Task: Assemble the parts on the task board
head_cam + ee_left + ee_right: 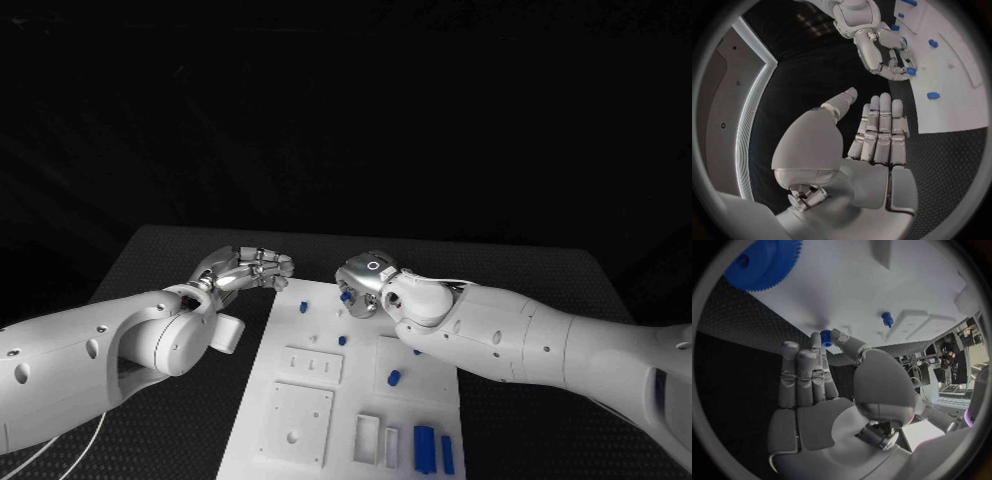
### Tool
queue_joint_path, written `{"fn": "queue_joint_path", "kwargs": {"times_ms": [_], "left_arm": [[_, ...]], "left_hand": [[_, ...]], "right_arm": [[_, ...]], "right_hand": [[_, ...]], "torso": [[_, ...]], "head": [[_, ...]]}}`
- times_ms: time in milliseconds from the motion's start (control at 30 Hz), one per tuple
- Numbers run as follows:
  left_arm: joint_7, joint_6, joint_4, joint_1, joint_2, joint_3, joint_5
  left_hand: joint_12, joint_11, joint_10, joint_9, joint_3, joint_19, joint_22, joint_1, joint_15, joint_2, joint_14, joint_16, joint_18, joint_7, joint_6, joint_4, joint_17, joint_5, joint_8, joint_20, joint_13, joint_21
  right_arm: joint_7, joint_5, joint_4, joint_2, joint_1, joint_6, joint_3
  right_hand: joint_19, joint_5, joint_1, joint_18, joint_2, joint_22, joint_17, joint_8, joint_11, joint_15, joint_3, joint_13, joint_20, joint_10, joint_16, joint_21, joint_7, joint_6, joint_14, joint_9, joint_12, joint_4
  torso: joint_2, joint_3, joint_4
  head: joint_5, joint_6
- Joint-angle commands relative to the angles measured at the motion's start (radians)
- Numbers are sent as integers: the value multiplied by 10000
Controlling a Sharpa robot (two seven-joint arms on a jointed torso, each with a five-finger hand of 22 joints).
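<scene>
A small blue part (pixel 826 337) is pinched between the thumb and a fingertip of the right hand (pixel 369 281) at the far end of the task board (pixel 310 400); in the right wrist view the part is seen touching the white surface, though whether it is seated in a hole cannot be told. The left hand (pixel 248 268) is held just off the board's far left corner, near the right hand but apart from it; its fingers are straight and close together in the left wrist view and nothing is held in it. A blue gear (pixel 762 262) lies on the board beyond the right fingertips, and a blue peg (pixel 887 318) stands on the board a little to the thumb side of the pinched part. Several blue pieces (pixel 423 446) are seen lying well behind both hands, at the near end of the board beside a white slotted block (pixel 368 438); a further small piece (pixel 394 377) rests beneath the right forearm. The task is judged to be at an early to middle stage: a few pegs appear placed near the hands, one is being set, and the near pieces are left to be fitted.
</scene>
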Motion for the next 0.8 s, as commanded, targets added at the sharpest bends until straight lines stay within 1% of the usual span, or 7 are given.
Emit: {"fn": "queue_joint_path", "kwargs": {"times_ms": [33,267,300,367,467,600,800], "left_arm": [[43,126,18,11,1,10,28],[33,126,28,11,-2,10,28],[30,123,28,11,-3,10,28],[25,123,24,11,-5,10,28],[10,113,22,12,-8,11,28],[-7,105,14,12,-13,11,28],[-15,86,-6,14,-41,12,28]], "left_hand": [[-44,30,72,14,-7,-50,190,-114,-39,16,-63,65,79,64,-10,-65,14,6,-49,12,14,46],[-48,30,73,16,-1,-51,190,-124,-38,16,-63,65,79,64,-11,-73,15,5,-51,13,16,49],[-54,33,67,15,4,-51,190,-134,-38,13,-65,65,79,67,-18,-81,15,5,-55,13,16,52],[-59,35,63,15,8,-51,190,-142,-38,10,-64,65,80,69,-22,-87,16,3,-58,13,16,54],[-69,39,57,16,16,-53,189,-154,-38,3,-65,65,80,72,-31,-101,17,1,-64,13,16,58],[-89,49,40,15,34,-56,188,-182,-37,-12,-69,65,81,83,-56,-127,18,-10,-81,13,16,65],[-107,57,28,16,55,-62,187,-202,-35,-28,-75,63,82,91,-74,-161,19,-37,-93,14,18,72]], "right_arm": [[-96,-120,-16,-50,-76,540,-54],[-134,-17,-57,-13,-76,338,-54],[-120,54,-66,-1,-76,322,-54],[-103,189,-91,15,-76,216,-54],[-90,317,-106,17,-75,60,-54],[-86,439,-93,-26,-75,-258,-54],[-112,522,196,-287,-68,-434,-49]], "right_hand": [[1,70,-6,300,-110,197,-19,63,0,-21,5,18,-66,30,55,77,-74,149,-25,339,-23,-22],[-16,73,-92,300,-267,189,-46,32,5,-17,-73,45,-66,26,71,121,-72,143,-31,343,-48,-2],[-27,80,-212,294,-466,188,-52,-37,37,19,-178,21,-60,-96,74,129,-27,27,-37,318,-119,4],[-71,58,-284,300,-601,169,-81,-174,121,95,-236,-17,-71,-307,51,115,68,-200,-66,268,-240,37],[-169,51,-351,300,-877,145,-157,-587,432,390,-442,-219,-90,-1220,26,92,399,-930,-76,106,-367,45],[-314,59,-449,300,-990,152,-242,-893,737,716,-992,-486,-80,-2169,53,96,666,-1542,-96,-13,-345,-153],[-454,73,-578,300,-1025,136,-334,-981,876,837,-1467,-663,-44,-2582,64,72,668,-1792,-168,-40,-318,-397]], "torso": [[4,1,-5],[6,-5,-1],[6,-5,-1],[7,-7,-4],[4,-10,-6],[5,-13,1],[4,-6,-4]], "head": [[4,-1],[3,20],[3,20],[-2,22],[-8,29],[-30,28],[-34,52]]}}
